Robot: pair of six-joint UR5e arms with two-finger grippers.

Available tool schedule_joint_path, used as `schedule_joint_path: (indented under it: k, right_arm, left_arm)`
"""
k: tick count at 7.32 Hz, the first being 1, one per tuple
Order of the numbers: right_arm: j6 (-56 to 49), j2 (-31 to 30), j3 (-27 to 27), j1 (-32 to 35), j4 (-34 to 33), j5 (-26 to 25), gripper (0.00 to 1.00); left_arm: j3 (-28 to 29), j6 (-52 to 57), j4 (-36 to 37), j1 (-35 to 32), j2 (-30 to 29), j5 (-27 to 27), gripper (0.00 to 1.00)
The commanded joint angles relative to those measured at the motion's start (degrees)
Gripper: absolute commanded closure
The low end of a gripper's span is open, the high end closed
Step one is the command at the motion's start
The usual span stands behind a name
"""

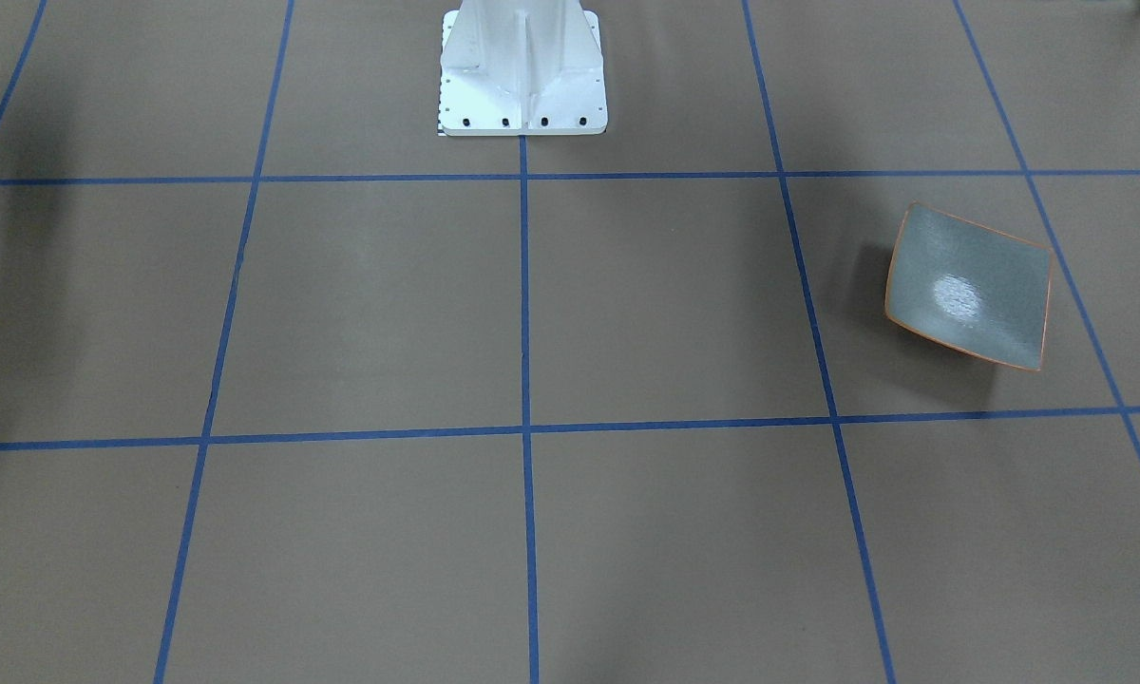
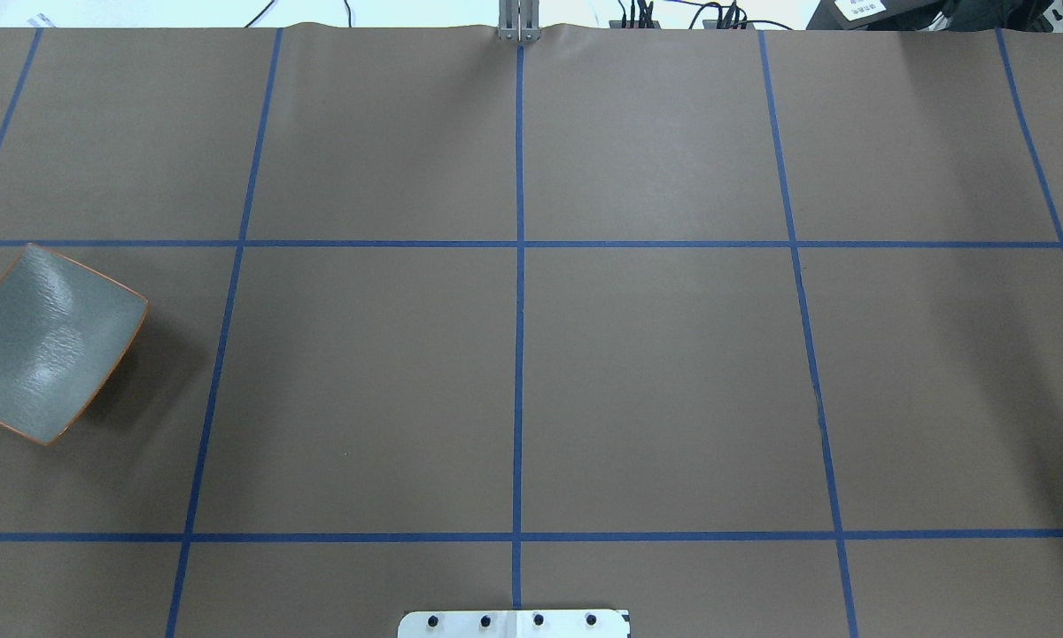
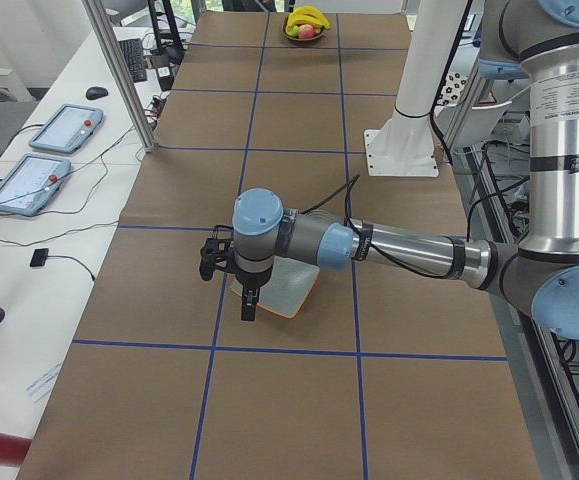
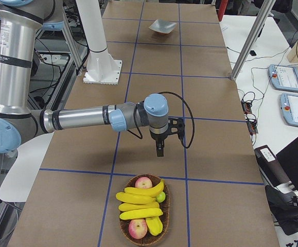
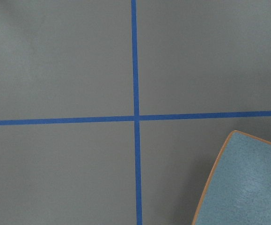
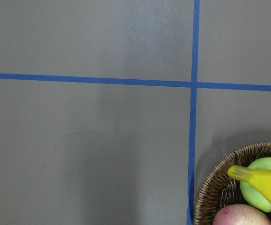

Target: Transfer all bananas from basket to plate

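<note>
Brown paper-covered tabletop (image 2: 655, 372) with a blue tape grid is carrying everything. I'm reaching both silver-and-blue arms out low over it: left arm (image 3: 409, 250) at my left end, right arm (image 4: 82, 118) at my right end, probably so that each arm is covering one end.

The oval brown wicker basket (image 4: 121, 224) is sitting at my right end. The small square grey plate with a thin orange rim (image 2: 49, 346) is lying at my left end with nothing on it, well apart from the basket. I'm judging the task as not yet started and a long carry or hand-over as needed.

The bright yellow curved plastic bananas (image 4: 138, 198) are all lying in the basket, stacked across its middle; the exact count is hard to tell.

My right end effector (image 4: 160, 151) is hanging fingers-down over bare tabletop near the basket, likely staging for a first pick. My left end effector (image 3: 250, 310) is hovering just beside the plate's edge, likely waiting to receive. For both I cannot tell whether the fingers are spread or pressed together, since only the side views are showing them.

Red apples (image 4: 143, 182) and a small green fruit (image 6: 261, 183) are sharing the basket and crowding the bananas, so a grasp is risking a nudge.
</note>
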Motion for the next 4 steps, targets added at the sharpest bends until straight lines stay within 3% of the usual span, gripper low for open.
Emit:
schedule_joint_path:
  k: [1,4]
  right_arm:
    - [0.0,1.4,0.6,1.0,-3.5,0.0,0.00]
    - [0.2,0.6,0.8,1.3,-2.8,0.1,0.00]
  left_arm:
    - [-0.4,0.1,-3.6,0.4,2.2,-1.4,0.00]
    - [0.7,-0.5,-5.0,1.9,3.4,-1.4,0.00]
